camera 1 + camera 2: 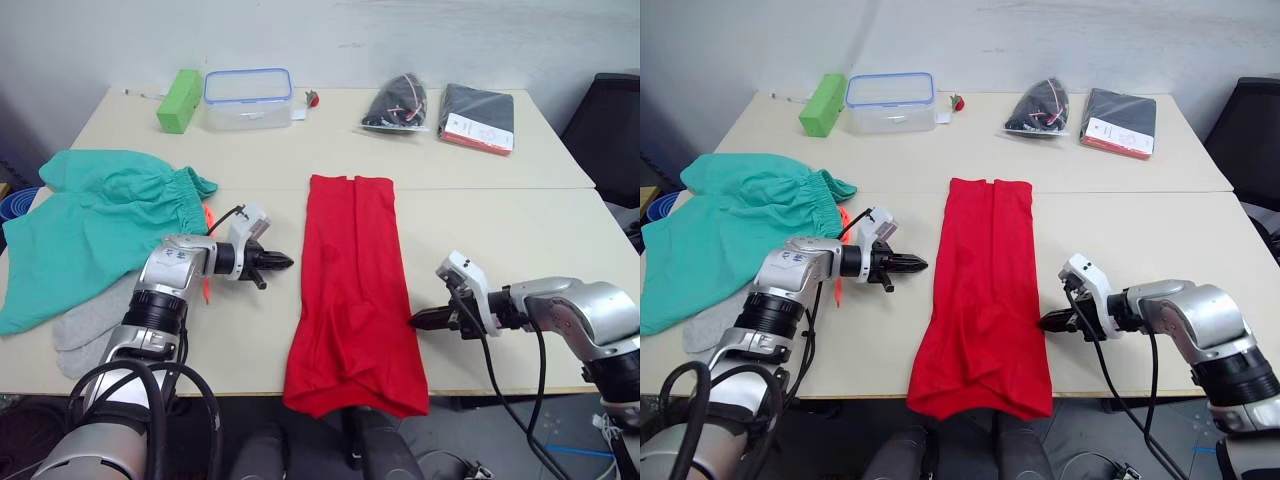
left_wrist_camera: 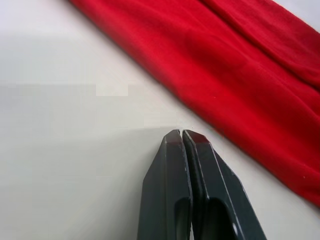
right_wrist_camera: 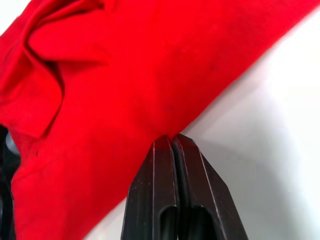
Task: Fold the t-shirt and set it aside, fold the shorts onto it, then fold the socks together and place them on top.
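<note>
The red t-shirt (image 1: 352, 285) lies in the middle of the table as a long narrow strip, its near end bunched and drooping over the front edge. My left gripper (image 1: 286, 262) is shut and empty above bare table, a short way left of the shirt's edge; the left wrist view shows its tips (image 2: 181, 132) pressed together. My right gripper (image 1: 415, 320) is shut with its tips (image 3: 171, 137) touching the shirt's right edge. The teal shorts (image 1: 90, 225) are spread at the far left. The grey socks (image 1: 90, 322) lie in front of them, partly under my left arm.
Along the back of the table stand a green box (image 1: 180, 100), a clear container with a blue-rimmed lid (image 1: 248, 98), a black bag (image 1: 397, 104) and a dark flat package (image 1: 478, 117). A black chair (image 1: 610, 130) is at the right.
</note>
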`<act>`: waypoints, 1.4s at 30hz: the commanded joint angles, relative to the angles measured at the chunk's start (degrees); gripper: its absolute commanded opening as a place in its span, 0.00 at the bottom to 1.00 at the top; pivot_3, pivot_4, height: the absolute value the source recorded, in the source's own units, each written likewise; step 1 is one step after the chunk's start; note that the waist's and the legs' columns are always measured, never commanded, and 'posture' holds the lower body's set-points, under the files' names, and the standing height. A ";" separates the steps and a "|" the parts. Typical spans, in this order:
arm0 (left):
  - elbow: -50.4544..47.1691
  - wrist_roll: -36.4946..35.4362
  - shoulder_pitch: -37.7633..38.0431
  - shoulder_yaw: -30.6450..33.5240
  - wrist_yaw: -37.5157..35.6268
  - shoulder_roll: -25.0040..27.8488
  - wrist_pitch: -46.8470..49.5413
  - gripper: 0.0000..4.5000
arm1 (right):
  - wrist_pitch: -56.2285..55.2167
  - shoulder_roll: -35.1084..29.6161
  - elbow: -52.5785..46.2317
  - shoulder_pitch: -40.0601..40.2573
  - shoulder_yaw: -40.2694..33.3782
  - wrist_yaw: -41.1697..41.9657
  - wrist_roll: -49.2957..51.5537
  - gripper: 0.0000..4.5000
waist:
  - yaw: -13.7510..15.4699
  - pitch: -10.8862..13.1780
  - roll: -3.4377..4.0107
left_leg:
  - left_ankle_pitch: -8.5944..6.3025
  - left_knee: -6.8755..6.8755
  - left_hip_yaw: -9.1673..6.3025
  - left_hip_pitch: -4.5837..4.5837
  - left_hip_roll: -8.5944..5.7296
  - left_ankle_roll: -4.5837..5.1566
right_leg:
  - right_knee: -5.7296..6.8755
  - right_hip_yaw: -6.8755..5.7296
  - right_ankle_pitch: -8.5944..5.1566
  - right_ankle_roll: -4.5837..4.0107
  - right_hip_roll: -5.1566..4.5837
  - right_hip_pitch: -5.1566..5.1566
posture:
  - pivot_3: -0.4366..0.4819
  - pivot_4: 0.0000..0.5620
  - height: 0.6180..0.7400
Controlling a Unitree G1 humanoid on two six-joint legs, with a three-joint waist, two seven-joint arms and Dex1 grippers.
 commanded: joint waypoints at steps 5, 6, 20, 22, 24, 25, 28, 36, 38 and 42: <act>-5.54 -4.16 0.07 3.50 3.69 -1.17 4.78 0.02 | -3.53 0.47 1.74 -0.31 2.40 2.01 -3.27 0.00 | 0.03 0.00 0.00 | 0.00 0.02 -0.03 -0.01 0.01 0.00 | 0.01 0.02 0.00 0.00 -0.03 0.00 | 0.48 0.27 1.00; -5.59 -4.53 -0.13 3.69 3.91 -1.27 5.33 0.02 | -3.62 0.65 1.76 -0.19 2.41 1.96 -3.46 0.00 | 0.01 0.00 0.00 | 0.00 0.02 -0.03 -0.02 0.01 0.00 | 0.01 0.02 0.00 0.00 -0.03 0.00 | 0.48 0.27 1.00; 22.14 -0.65 -14.68 1.45 9.08 -9.18 1.05 0.32 | -1.52 2.31 -0.94 2.59 -1.27 -0.82 -3.03 0.00 | -0.05 -0.05 -0.07 | 0.01 0.04 0.00 0.06 0.00 -0.06 | 0.08 0.00 0.01 0.01 0.03 0.02 | 0.48 0.27 1.00; 23.54 -0.54 -15.13 1.64 8.69 -9.14 0.11 0.19 | -1.38 1.96 -1.47 3.02 -1.91 -0.87 -2.82 0.00 | -0.01 -0.05 -0.07 | 0.01 0.04 0.00 0.06 0.00 -0.06 | 0.08 0.00 0.01 0.01 0.02 0.02 | 0.48 0.27 1.00; 23.78 -0.15 -14.91 1.31 7.96 -8.65 -0.63 0.05 | -1.27 1.71 -1.88 3.35 -2.54 -0.90 -2.62 0.00 | 0.06 -0.05 -0.07 | 0.01 0.04 -0.02 0.06 0.00 -0.06 | 0.08 -0.02 0.01 0.01 0.02 0.02 | 0.48 0.27 1.00; 23.50 -0.09 -14.64 1.14 7.37 -8.32 -0.73 0.00 | -1.51 1.72 -2.12 3.56 -2.99 -0.88 -2.49 0.00 | 0.10 -0.04 -0.07 | 0.01 0.04 -0.02 0.04 0.00 -0.06 | 0.06 -0.02 0.01 0.01 0.02 0.02 | 0.48 0.27 1.00; 22.74 0.05 -14.21 0.66 5.92 -7.96 -0.88 0.00 | -2.66 2.39 -2.65 4.16 -4.47 -0.87 -1.91 0.00 | 0.15 -0.04 -0.07 | 0.01 0.04 -0.02 0.02 -0.01 -0.06 | 0.03 -0.03 0.01 0.01 -0.01 0.01 | 0.48 0.27 1.00; 11.60 -2.32 -11.20 1.25 1.46 -6.00 -0.42 0.26 | -5.07 3.28 -4.07 5.44 -7.24 -2.14 -1.59 0.41 | -0.11 -0.04 -0.06 | 0.01 0.03 0.00 0.03 -0.01 -0.06 | 0.07 0.02 0.02 0.02 0.01 0.01 | 0.48 0.27 1.00; 4.89 -2.57 -8.75 0.87 -0.28 -3.34 -0.26 0.39 | -6.92 1.86 -5.82 6.30 -8.19 -1.60 -2.02 0.55 | -0.16 -0.03 -0.05 | 0.01 0.03 0.00 0.02 0.01 -0.06 | 0.09 0.03 0.02 0.02 0.01 0.00 | 0.48 0.27 1.00; -11.93 0.37 -0.29 -3.34 -7.16 5.88 -11.24 0.67 | -15.33 -2.94 -9.73 9.76 -10.99 1.45 -3.90 0.70 | 0.01 0.03 0.05 | 0.00 -0.07 0.00 0.00 0.02 -0.09 | 0.04 0.17 0.01 0.01 0.00 -0.07 | 0.48 0.27 1.00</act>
